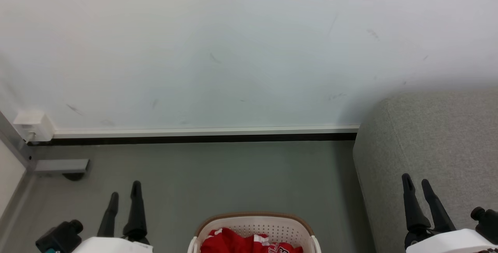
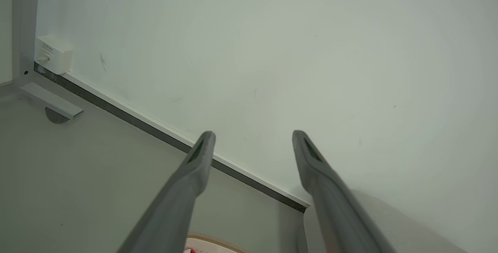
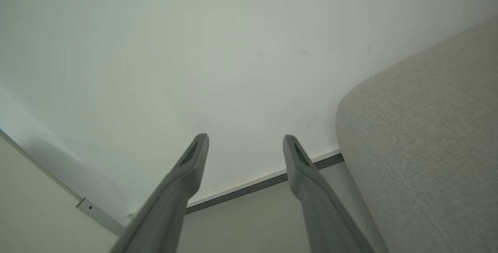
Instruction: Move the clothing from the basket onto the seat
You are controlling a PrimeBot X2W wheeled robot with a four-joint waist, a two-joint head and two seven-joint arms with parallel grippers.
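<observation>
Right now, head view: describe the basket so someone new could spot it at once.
Start at the white wall and drop to the grey floor below it, with the big grey seat on the right. The basket stands on that floor at the bottom middle of the head view. Alone here it is cream, perforated, brown-rimmed and holds red clothing.

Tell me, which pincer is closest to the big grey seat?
The right pincer: it shows against the seat, while the left pincer stands over the floor, on the far side of the basket.
</observation>
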